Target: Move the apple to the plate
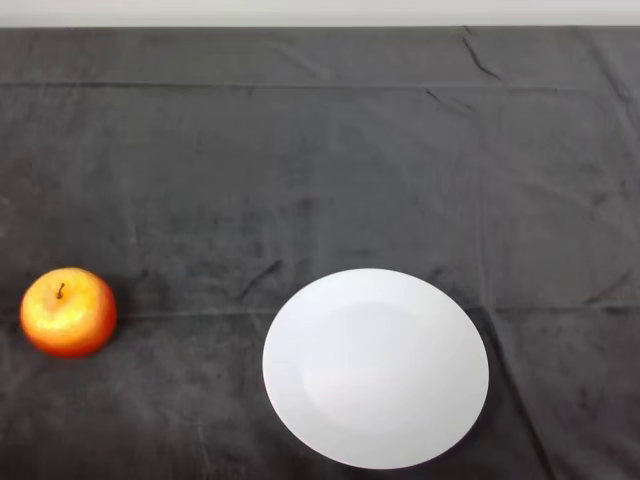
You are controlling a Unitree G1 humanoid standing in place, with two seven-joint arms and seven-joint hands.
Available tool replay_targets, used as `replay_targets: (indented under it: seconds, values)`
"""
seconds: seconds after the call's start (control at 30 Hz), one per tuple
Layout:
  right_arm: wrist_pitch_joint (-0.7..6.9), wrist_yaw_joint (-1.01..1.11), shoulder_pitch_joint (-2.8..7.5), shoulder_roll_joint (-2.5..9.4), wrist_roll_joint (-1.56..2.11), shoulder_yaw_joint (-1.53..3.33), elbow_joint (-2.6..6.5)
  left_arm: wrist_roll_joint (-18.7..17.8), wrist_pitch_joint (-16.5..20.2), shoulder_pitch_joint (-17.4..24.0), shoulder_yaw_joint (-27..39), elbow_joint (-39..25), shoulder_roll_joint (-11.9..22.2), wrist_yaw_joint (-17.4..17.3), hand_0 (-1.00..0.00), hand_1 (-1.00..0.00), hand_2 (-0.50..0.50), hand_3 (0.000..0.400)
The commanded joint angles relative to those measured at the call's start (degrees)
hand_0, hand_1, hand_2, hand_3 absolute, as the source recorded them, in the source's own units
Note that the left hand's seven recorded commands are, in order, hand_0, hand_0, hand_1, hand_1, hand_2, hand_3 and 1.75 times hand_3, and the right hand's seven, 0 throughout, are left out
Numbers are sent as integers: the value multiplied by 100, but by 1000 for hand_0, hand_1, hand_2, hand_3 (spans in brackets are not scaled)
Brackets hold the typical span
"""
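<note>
A red and yellow apple stands upright on the dark cloth at the left edge of the head view, its stem pointing up. A round white plate lies on the cloth at the lower middle, to the right of the apple, with a wide gap of cloth between them. Nothing lies on the plate.
The dark cloth covers the whole table and shows a few creases. Along the top of the view runs the table's far edge, with a pale wall behind it.
</note>
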Motion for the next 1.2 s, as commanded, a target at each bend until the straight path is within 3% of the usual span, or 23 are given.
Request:
replay_targets:
  seconds: [0.03,0.53,1.2]
  values:
    - [44,4,10,-176,-11,-94,-5,-49,-215,-303,-113,-155,111,-140,0,0,0,0]
    - [44,4,9,-176,-11,-93,-6,458,-52,-599,-956,-405,-265,-1267,0,0,0,0]
    - [40,3,9,-171,-13,-86,-15,1237,422,-449,-1862,-1090,-958,-1114,0,0,0,0]
